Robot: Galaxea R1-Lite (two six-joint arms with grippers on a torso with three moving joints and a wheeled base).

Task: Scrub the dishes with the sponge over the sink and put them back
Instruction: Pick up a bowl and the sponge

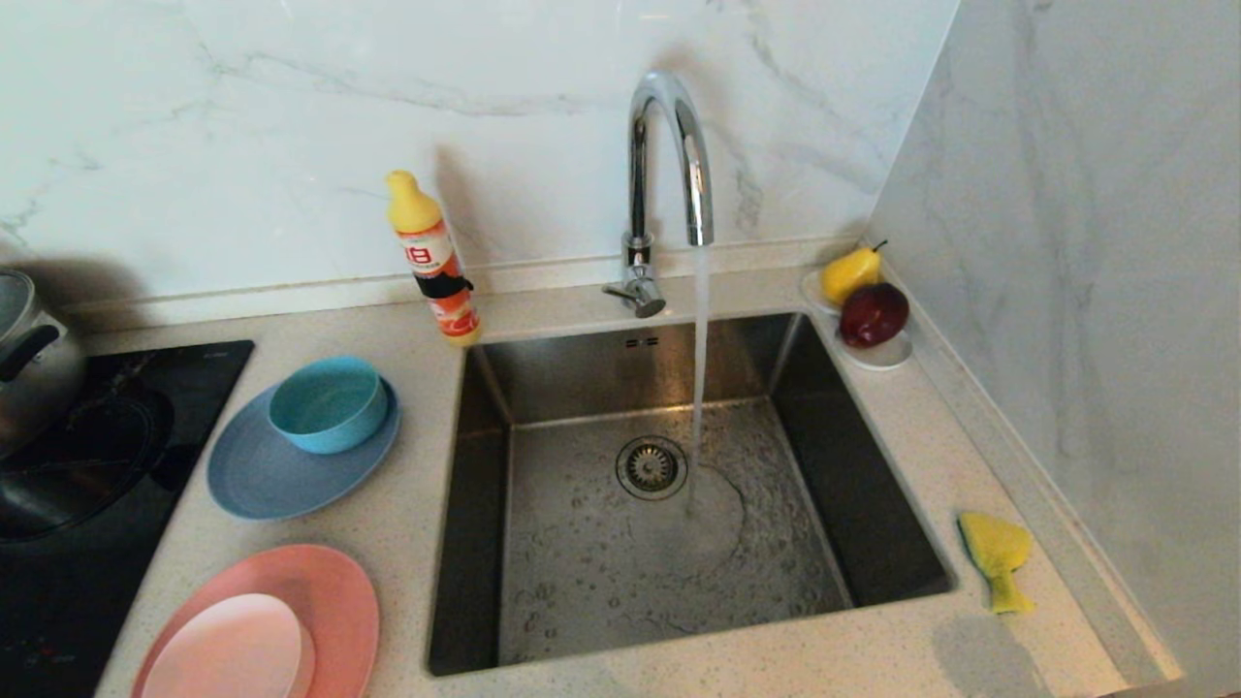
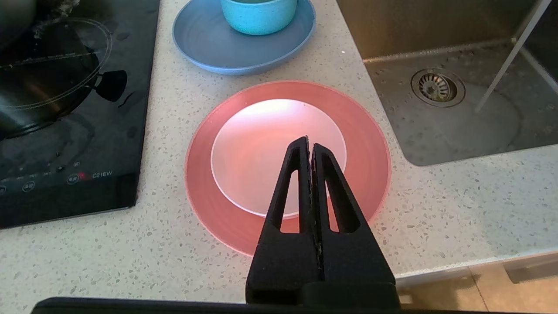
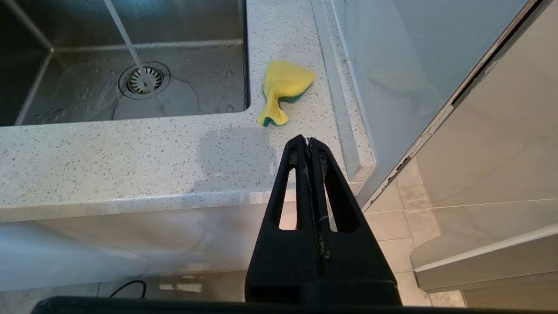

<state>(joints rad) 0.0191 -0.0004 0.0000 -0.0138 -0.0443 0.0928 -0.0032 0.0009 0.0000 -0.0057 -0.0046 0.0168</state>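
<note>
Dishes sit on the speckled stone counter (image 1: pixel 407 543) left of the sink (image 1: pixel 582 553): a teal bowl (image 1: pixel 327 402) rests in a grey-blue plate (image 1: pixel 262 475), and nearer the front edge a small pale pink dish (image 1: pixel 233 648) lies inside a large salmon plate (image 1: pixel 334 591). White marble walls close the back and the right side. A black cooktop (image 1: pixel 58 572) with a steel pot (image 1: pixel 24 373) fills the far left. Water runs from the chrome tap (image 1: pixel 669 165) into the basin beside the drain (image 1: pixel 652 467). A detergent bottle (image 1: pixel 433 260) stands at the sink's back left corner, and a white dish of fruit (image 1: pixel 868 305) sits in the back right corner. The sponge (image 1: pixel 997 557), bent and yellow, lies on the narrow strip of counter right of the sink.

Neither arm shows in the head view. The left wrist view shows the left gripper (image 2: pixel 309 141) clenched and empty, above the pale pink dish without touching it. The right wrist view shows the right gripper (image 3: pixel 307 141) clenched and empty, out past the counter's front edge near the sponge, with tiled floor (image 3: pixel 405 226) below. The right wall stands close beside the sponge; the basin is open.
</note>
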